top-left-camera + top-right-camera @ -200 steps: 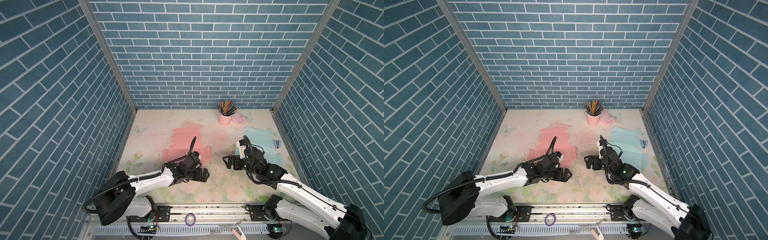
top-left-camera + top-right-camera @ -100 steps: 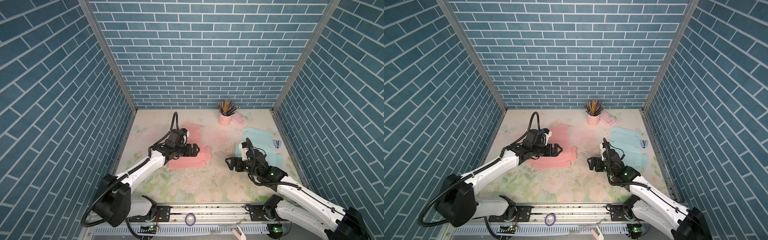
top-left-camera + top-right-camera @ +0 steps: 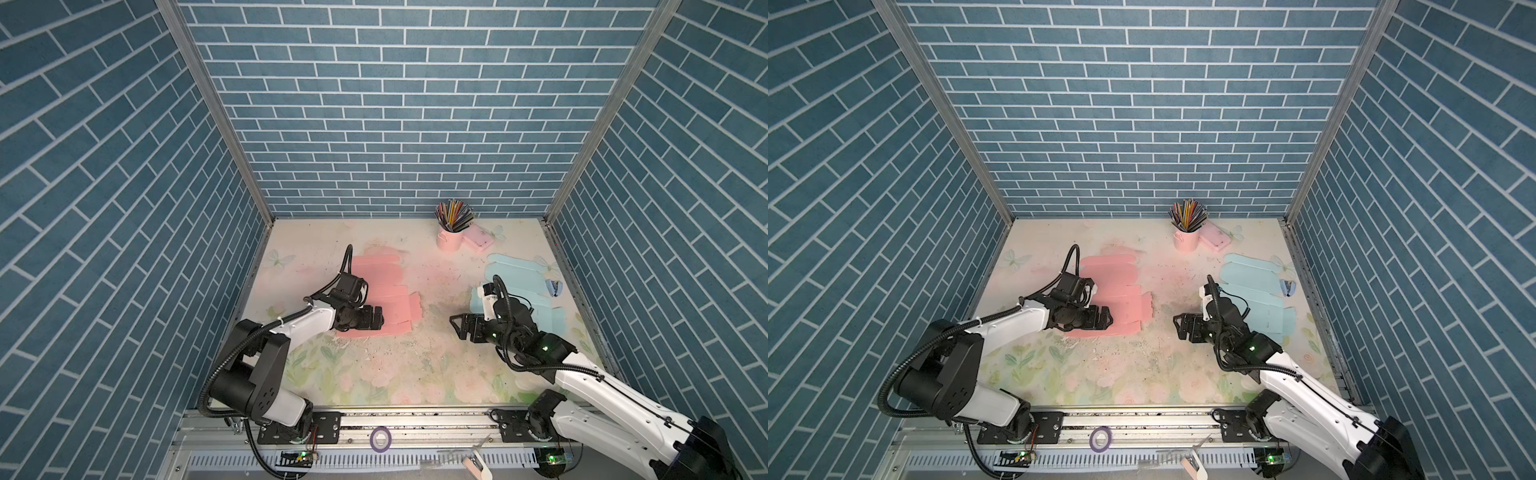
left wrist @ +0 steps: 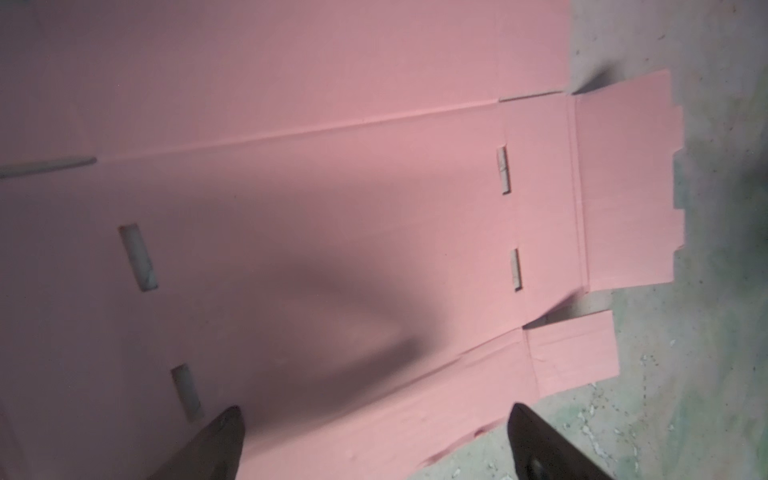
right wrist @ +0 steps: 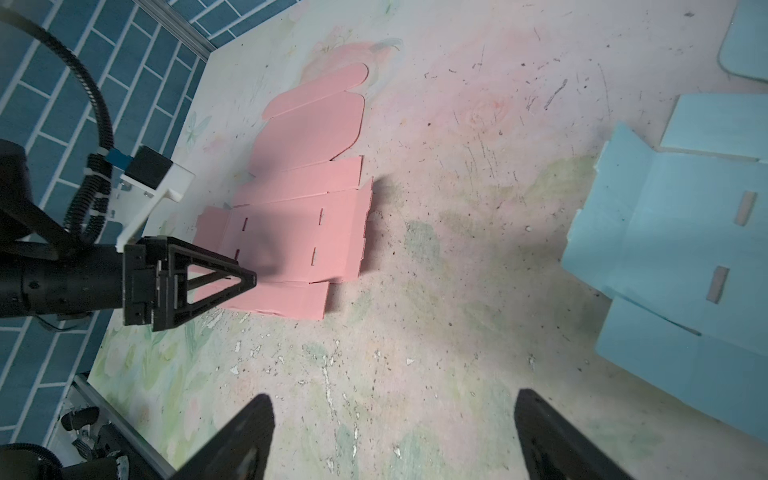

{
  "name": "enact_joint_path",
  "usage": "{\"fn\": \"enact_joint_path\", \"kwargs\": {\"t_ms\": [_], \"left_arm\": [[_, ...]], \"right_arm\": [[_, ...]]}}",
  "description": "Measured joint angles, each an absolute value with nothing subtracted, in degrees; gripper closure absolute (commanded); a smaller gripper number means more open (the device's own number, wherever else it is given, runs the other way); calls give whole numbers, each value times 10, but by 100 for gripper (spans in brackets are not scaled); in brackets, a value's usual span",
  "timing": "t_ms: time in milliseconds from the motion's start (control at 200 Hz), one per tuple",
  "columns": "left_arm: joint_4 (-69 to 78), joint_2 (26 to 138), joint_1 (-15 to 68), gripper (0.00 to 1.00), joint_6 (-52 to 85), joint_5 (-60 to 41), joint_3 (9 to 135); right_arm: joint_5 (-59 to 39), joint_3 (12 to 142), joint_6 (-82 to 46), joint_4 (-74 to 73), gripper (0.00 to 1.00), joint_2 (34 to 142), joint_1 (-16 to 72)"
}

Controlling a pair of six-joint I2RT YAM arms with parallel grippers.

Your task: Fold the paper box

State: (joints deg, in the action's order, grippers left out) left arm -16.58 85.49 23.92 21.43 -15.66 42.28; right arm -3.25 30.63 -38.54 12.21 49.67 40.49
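Note:
A flat pink paper box [image 3: 395, 286] lies unfolded on the table's left half, its slots and creases plain in the left wrist view [image 4: 332, 208]. My left gripper [image 3: 376, 316] [image 3: 1106, 318] hovers low over the box's near edge, open, with the pink sheet between and below its fingertips [image 4: 374, 409]. My right gripper [image 3: 457, 328] [image 3: 1179, 328] is open over bare table to the right of the pink box [image 5: 299, 216], and nothing lies between its fingertips [image 5: 394, 395].
A second flat sheet, light blue [image 3: 519, 268] [image 5: 685, 232], lies at the right beside the right arm. At the back stand a pink pencil cup [image 3: 449, 241] and a small pink case [image 3: 478, 239]. A blue stapler [image 3: 555, 286] sits by the right wall.
My left gripper swung from the table in front of the pink box to over its left part, then came forward to the near edge. The right gripper barely shifted.

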Motion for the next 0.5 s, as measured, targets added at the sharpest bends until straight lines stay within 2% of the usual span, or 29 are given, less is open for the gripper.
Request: {"fn": "enact_joint_path", "kwargs": {"t_ms": [265,500], "left_arm": [[-114,824,274,1,241,-145,379],[-36,809,389,1,327,-136,342]], "right_arm": [[-30,323,-378,131,9,498,404],[-26,331,-370,148,9,499,391]]}}
